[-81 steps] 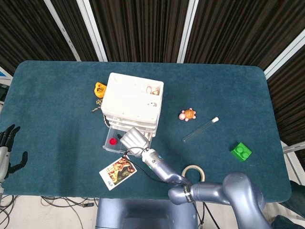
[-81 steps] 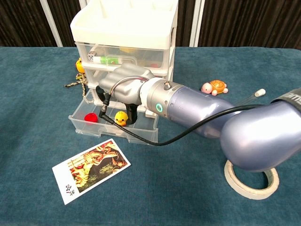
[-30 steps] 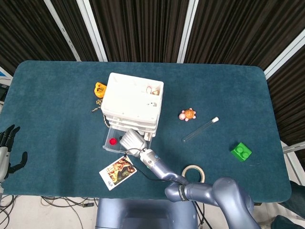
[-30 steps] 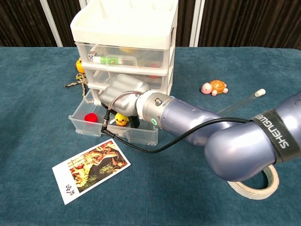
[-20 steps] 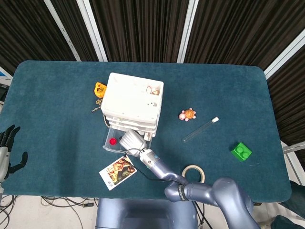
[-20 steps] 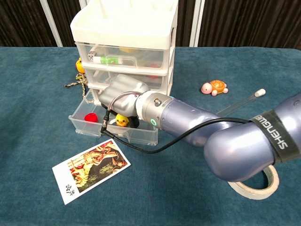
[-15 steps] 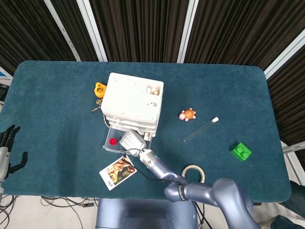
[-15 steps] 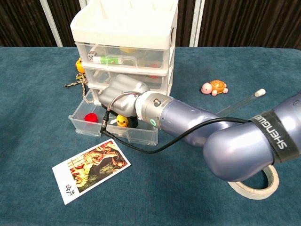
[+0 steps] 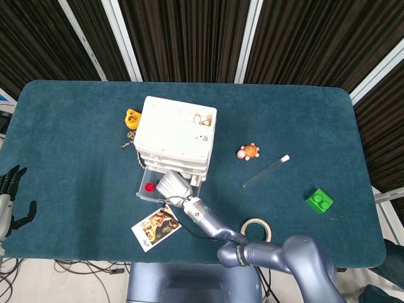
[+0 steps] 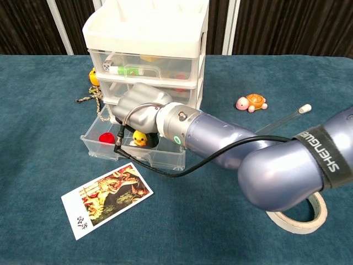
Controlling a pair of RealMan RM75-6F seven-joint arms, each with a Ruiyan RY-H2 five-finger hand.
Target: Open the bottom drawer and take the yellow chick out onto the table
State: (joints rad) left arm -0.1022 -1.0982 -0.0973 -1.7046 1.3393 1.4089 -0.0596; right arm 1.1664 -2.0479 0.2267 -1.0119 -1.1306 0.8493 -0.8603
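Head view, right hand: right hand hung over the open bottom drawer, its back hiding fingers and chick; grip not readable from here.
Head view, left hand: left hand sat at the table's far left edge, well apart from the drawer unit, fingers spread, holding nothing.
Chest view, right hand: fingers curled down into the drawer, and the yellow chick showed just beneath the palm, touching the fingers; whether it was truly pinched I could not tell.
Chest view, neighbours: red ball lay left of the hand in the same drawer; picture card lay on the cloth below it.
Change: compared with half a second earlier, the hand had shifted slightly left, the chick with it.
Meaning: probably a grasp forming; the lift out onto the table remained undone.
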